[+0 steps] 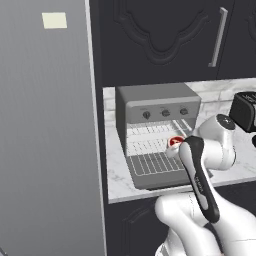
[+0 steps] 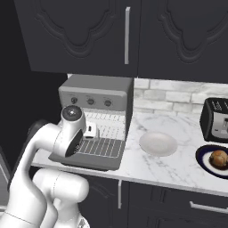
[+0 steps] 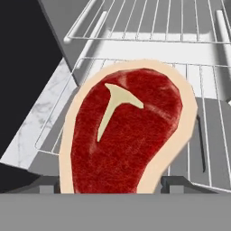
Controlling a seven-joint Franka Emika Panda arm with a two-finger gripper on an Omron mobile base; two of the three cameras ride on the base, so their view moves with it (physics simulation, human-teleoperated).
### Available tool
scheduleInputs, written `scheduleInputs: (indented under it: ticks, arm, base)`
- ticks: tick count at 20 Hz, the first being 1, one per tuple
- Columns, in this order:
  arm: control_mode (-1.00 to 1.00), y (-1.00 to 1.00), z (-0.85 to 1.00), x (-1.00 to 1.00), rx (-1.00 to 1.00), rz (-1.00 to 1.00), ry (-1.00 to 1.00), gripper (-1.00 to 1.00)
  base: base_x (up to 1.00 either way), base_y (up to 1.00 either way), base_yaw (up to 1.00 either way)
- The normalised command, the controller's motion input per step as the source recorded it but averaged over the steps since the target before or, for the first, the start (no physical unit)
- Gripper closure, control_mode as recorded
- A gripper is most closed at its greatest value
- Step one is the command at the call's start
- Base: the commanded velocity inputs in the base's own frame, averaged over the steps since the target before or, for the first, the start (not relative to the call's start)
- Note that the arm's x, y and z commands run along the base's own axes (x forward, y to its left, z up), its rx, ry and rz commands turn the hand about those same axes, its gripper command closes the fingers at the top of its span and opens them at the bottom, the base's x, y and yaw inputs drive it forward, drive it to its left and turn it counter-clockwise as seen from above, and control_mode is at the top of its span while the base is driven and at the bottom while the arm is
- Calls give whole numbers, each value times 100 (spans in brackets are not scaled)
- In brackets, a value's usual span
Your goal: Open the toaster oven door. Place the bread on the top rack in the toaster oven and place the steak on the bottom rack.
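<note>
Dark cabinets with moulded doors hung over a white marble worktop (image 2: 178,129), where the boxy gray toaster oven (image 1: 155,100) with its row of three small dark knobs stood against the wall. Its gray rectangular door (image 1: 155,177) lay folded down flat toward the worktop's front edge, leaving the cavity open for loading.

In the hand view, the flat red steak with a pale tan rim and a T-shaped bone (image 3: 126,135) hung clenched in the claw (image 3: 110,185), its two dark tips rising on either side of the meat's lower edge. Beneath it stretched the silvery wire bars of the bottom rack (image 3: 203,113), with another wire rack (image 3: 149,22) farther in. The steak was held just above that lower grid, at the oven's mouth, apparently so it could be set down flat on the bars. In the left base view the red piece showed just in front of the cavity beside the white wrist.

Well apart to the right, the round brown bread (image 2: 219,158) sat on a dark-rimmed plate (image 2: 202,161) near a small black toaster (image 2: 214,118) and a pale shallow bowl (image 2: 158,143), not yet loaded.
</note>
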Motion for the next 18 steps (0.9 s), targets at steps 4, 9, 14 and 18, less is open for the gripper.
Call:
scheduleInputs:
  ticks: [4,9,14,18]
  arm:
    - [-100,0,-16,21,0,-2,0,100]
    - [-100,-3,-17,16,0,-1,0,100]
    - [-100,-1,-18,19,0,0,0,100]
    - [-100,-2,-21,21,0,0,0,100]
  base:
    - [0,0,0]
    - [0,0,0]
    - [0,0,0]
    - [0,0,0]
